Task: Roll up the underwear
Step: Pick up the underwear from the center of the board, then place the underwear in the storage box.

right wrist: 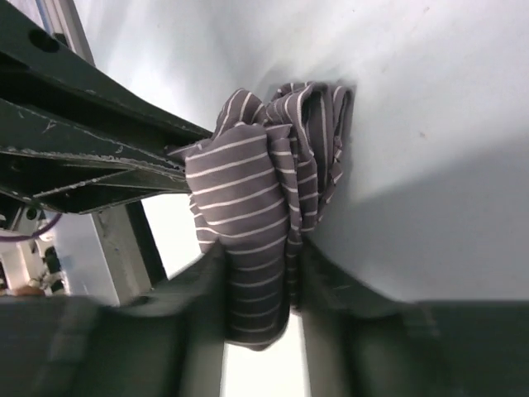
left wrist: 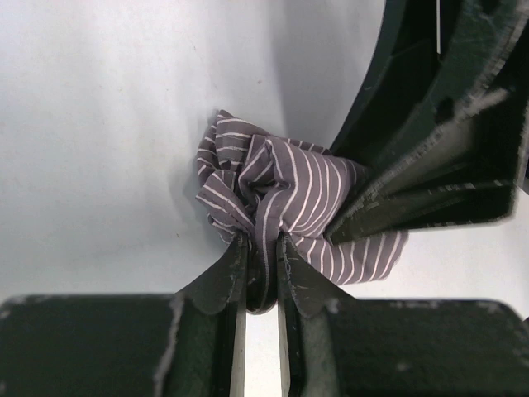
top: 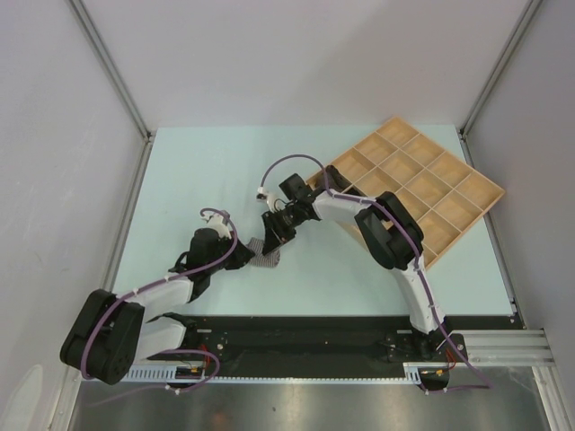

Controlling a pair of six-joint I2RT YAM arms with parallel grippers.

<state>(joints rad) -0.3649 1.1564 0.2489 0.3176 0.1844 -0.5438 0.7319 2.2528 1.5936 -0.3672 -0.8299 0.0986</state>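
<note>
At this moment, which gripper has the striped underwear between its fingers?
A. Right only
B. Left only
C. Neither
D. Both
D: each wrist view shows the bunched striped underwear pinched between that arm's own fingers, left gripper and right gripper alike.

the underwear sits on the table, one end between the left gripper fingers, another between the right gripper fingers. the right gripper stands just behind and right of the left. the tray lies behind and right of the right gripper.
</note>
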